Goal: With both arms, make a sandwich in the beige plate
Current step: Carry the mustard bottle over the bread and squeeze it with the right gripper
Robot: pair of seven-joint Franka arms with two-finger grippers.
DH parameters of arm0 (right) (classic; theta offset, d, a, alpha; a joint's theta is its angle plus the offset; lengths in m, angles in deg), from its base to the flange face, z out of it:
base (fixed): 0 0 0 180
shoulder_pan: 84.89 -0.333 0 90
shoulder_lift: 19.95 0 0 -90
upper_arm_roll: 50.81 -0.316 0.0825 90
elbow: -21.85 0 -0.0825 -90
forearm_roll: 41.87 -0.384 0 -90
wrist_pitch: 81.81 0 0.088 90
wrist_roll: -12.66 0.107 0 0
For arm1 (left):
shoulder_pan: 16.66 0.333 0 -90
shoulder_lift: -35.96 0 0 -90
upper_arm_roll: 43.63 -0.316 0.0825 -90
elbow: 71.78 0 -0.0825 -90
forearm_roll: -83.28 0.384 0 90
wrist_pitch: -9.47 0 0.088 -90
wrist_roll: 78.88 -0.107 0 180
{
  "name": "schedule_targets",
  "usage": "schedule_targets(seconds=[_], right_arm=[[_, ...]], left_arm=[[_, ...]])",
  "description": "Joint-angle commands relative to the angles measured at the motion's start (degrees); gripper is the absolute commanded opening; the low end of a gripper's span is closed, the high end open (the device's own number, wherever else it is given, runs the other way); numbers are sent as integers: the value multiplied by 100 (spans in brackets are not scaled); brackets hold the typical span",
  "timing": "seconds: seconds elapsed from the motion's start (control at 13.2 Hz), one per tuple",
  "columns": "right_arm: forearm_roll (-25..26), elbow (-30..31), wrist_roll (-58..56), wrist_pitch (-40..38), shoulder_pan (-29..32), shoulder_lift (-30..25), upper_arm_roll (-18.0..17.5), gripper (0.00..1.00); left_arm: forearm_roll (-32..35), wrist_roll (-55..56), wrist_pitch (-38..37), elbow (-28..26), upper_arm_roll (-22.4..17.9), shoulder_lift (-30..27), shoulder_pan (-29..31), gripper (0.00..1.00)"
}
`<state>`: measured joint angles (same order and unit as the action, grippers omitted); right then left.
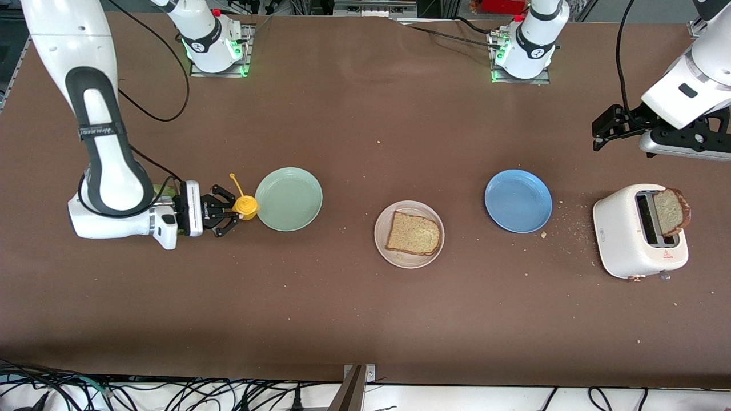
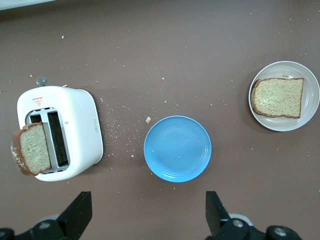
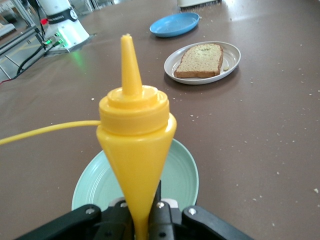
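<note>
- Beige plate (image 1: 409,234) sits mid-table, between the mint green plate (image 1: 289,198) and the blue plate (image 1: 518,200), a bit nearer the front camera than both.
- One bread slice (image 1: 413,233) lies flat on the beige plate, crust intact, no lettuce on it.
- Second bread slice (image 1: 671,212) stands upright in a slot of the white toaster (image 1: 639,230), sticking out the top, leaning slightly. Toaster is at the left arm's end of the table, beside the blue plate.
- Crumbs (image 1: 571,225) scattered on the table between blue plate and toaster.
- Mint green plate has nothing on it; it's toward the right arm's end.
- Right gripper (image 1: 227,212) is low, just beside the mint green plate, on the right arm's side of it. Fingers clamped on a yellow squeeze bottle (image 1: 246,206); right wrist view shows the jaws pinching the bottle's (image 3: 136,150) narrow tapered body, nozzle pointing away from the wrist.
- Thin yellow cap tether (image 3: 47,131) trails off the bottle.
- Something green (image 1: 159,190) shows under the right arm's wrist; can't tell what it is.
- Left gripper (image 1: 601,130) hangs in the air toward the left arm's end of the table, fingers (image 2: 77,212) spread wide, holding nothing. Left wrist view looks down on toaster, blue plate and beige plate.
- Brown table (image 1: 365,319) otherwise bare nearer the camera.
</note>
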<state>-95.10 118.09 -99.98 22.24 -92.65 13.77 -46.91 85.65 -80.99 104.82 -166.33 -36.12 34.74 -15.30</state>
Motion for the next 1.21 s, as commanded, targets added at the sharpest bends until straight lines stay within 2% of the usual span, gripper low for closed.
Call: schedule_targets(seconds=[0.0,0.23,0.53,0.91,0.98,1.14], right_arm=[[592,-279,1230,316,-540,-225,40,0],[1488,-894,2892,527,-1156,-216,40,0],[2420,-931,4378,1423,-2052,-199,40,0],[4782,-1369,6796,1803,-3309,125,58,0],[5231,-1536,7243,1794,-3389,257,49,0],[5777,-1799,7877,1776,-3556,442,58,0]], left_arm=[[-105,-123,54,-81,-65,-72,-22,100],[-105,-141,45,-72,-65,8,31,100],[-96,-141,-60,-63,-91,-1,49,100],[-105,-97,-51,-46,-73,17,31,100],[-96,-123,-60,-54,-65,8,31,100],[-96,-132,-78,-54,-73,8,31,100]])
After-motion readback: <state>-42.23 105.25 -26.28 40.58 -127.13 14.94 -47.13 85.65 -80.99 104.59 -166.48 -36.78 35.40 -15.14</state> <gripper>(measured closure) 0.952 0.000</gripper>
